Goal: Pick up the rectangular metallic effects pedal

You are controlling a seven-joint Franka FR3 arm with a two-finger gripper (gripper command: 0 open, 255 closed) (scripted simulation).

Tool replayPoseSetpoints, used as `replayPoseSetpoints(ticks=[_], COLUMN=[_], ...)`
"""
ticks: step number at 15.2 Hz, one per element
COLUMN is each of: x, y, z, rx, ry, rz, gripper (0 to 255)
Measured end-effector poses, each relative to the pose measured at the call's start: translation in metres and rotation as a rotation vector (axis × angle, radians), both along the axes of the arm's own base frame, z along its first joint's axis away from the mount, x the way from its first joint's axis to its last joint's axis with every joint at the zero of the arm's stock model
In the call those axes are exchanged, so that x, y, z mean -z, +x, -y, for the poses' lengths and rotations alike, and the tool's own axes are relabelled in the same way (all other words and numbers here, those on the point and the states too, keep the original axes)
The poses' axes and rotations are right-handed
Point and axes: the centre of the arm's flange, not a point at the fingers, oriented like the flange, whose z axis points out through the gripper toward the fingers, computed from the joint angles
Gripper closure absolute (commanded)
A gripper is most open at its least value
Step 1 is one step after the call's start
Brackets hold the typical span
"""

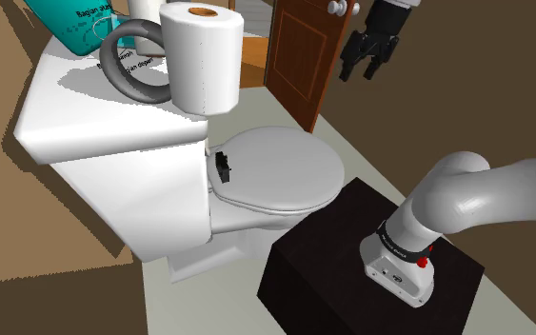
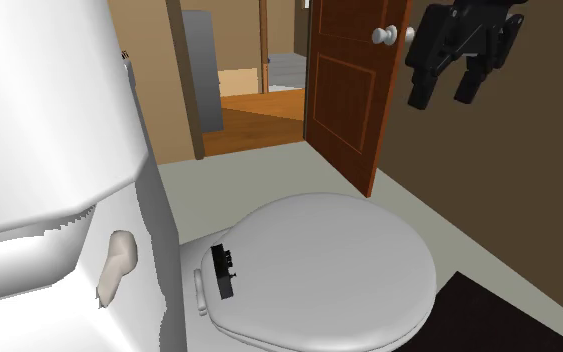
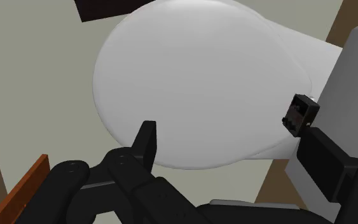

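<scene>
The effects pedal (image 1: pixel 223 167) (image 2: pixel 225 270) (image 3: pixel 299 114) is a small dark rectangular box with little knobs. It stands on its edge at the back of the closed white toilet lid (image 1: pixel 280 173) (image 2: pixel 339 255) (image 3: pixel 196 83), close to the tank. My black gripper (image 1: pixel 363 72) (image 2: pixel 442 95) (image 3: pixel 229 133) hangs high above the lid's front, near the door. It is open, its fingers well apart with nothing between them. In the wrist view the pedal lies just beyond one fingertip (image 3: pixel 312 135), off to the side of the gap.
On the white tank (image 1: pixel 94 119) stand a toilet roll (image 1: pixel 201 57), a grey ring (image 1: pixel 128 62) and a teal bag (image 1: pixel 70 24). A brown door (image 1: pixel 304 57) (image 2: pixel 354 90) stands open right beside the gripper. My dark stand (image 1: pixel 342 257) sits by the bowl's front.
</scene>
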Motion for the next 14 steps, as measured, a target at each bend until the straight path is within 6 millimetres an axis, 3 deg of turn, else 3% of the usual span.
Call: replayPoseSetpoints(ticks=[4,14], x=[0.019,0.097], y=[0.017,0.1], z=[-0.016,-0.086], rx=[-0.002,-0.009], ry=[-0.006,-0.035], rz=[-0.007,-0.034], gripper=[0,0])
